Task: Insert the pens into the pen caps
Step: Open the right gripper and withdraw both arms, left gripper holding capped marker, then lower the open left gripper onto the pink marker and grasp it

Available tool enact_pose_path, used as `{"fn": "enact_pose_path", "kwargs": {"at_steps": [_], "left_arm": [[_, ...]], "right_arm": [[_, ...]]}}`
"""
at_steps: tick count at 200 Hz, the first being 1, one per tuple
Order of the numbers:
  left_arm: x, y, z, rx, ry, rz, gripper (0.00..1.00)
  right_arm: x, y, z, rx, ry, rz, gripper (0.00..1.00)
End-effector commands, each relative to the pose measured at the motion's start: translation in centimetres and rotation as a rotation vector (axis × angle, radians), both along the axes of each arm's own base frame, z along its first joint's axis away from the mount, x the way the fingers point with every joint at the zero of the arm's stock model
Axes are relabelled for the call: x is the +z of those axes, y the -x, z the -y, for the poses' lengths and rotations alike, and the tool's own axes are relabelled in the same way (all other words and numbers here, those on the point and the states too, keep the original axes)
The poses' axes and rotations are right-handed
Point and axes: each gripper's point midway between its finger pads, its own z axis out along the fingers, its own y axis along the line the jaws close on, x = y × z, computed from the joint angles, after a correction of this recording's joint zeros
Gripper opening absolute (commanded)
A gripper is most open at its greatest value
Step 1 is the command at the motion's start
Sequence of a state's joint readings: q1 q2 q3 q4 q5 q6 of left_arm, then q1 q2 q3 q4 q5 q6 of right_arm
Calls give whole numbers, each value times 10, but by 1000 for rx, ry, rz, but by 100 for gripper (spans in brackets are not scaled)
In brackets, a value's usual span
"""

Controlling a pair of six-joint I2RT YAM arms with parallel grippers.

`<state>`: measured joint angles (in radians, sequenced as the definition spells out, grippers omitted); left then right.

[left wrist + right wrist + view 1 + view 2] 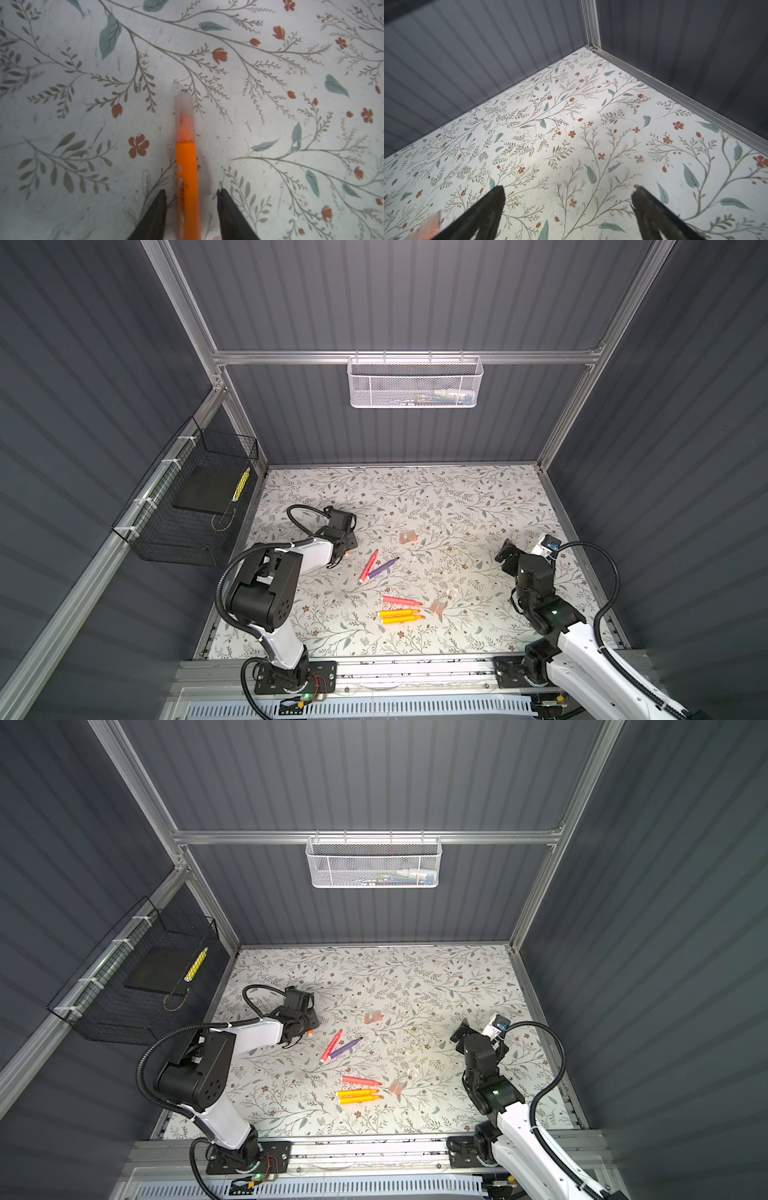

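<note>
An orange pen (187, 176) lies on the floral table with a translucent pen cap (184, 116) over its tip. My left gripper (191, 193) is open astride its barrel, with a gap on each side. In both top views that gripper (345, 553) sits at the left middle. A pink pen (368, 566) and a purple pen (383, 567) lie in a V at the centre. Nearer the front lie a pink pen (401, 600) and two orange pens (400, 615). Loose pinkish caps (407, 537) (437, 608) rest nearby. My right gripper (569, 197) is open and empty above bare table at the right.
A white mesh basket (415, 383) hangs on the back rail. A black wire basket (191, 497) hangs on the left wall. Aluminium frame edges (675, 87) and grey walls close in the table. A pinkish cap (429, 226) shows at the edge of the right wrist view.
</note>
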<state>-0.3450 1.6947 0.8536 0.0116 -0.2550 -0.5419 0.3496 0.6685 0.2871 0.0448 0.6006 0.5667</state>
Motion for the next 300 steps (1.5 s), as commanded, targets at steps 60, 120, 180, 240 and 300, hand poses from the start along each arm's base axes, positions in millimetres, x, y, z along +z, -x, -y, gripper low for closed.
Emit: {"fn": "enact_pose_path", "kwargs": {"at_steps": [60,120,180,240,300], "left_arm": [[67,57,51,-254,-62,139,50],[46,91,66,-365,-44,56,51],[33,114,76,-439,1,19,55],[7,105,78,-426,-58,-50,54],[-11,98,73,-395,-134,-108,44]], "right_arm": [[1,-3,0,1,14,-3,98],[1,-4,-4,29,15,-2,98],[0,-4,-9,60,11,-3,98],[0,-6,-10,64,13,-9,98],[-1,-8,-10,60,19,-19,98]]}}
